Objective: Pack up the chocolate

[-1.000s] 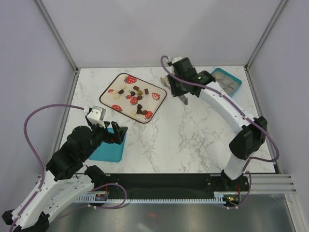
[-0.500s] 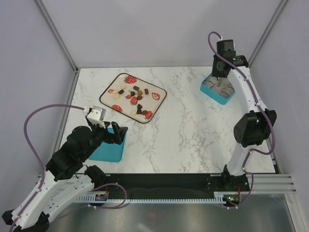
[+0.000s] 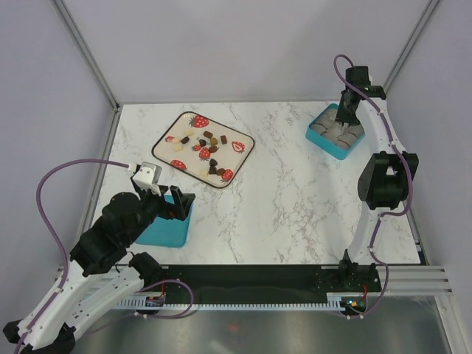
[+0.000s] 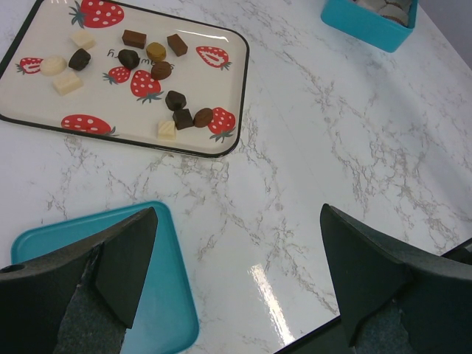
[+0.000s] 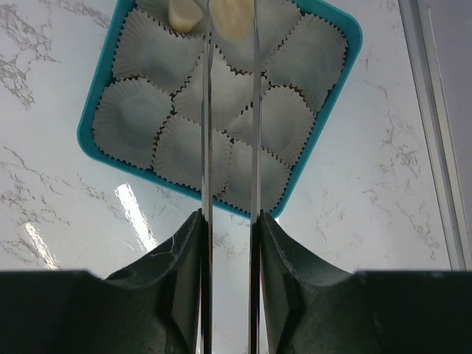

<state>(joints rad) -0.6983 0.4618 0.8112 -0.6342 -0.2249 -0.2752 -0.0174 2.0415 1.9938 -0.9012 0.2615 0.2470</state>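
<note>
Marble table (image 3: pixel 295 199) fills the cell floor, and the strawberry-print tray (image 4: pixel 214 85) at far left holds the loose chocolate pieces (image 4: pixel 175 99). At far right, the right gripper (image 3: pixel 344 122) hangs over the teal box (image 3: pixel 325 147) of paper cups (image 5: pixel 133 122), pinching 1 cream-white piece (image 5: pixel 231 18). A 2nd cream piece (image 5: pixel 184 15) sits in a cup just beside it. The left gripper (image 4: pixel 236 273) is spread wide above the teal lid (image 4: pixel 166 310), holding nothing.

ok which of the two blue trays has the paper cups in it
The box at the far right, under the right pincer: it is deep and lined with white paper cups. The tray at the near left is flat, with no cups.
</note>
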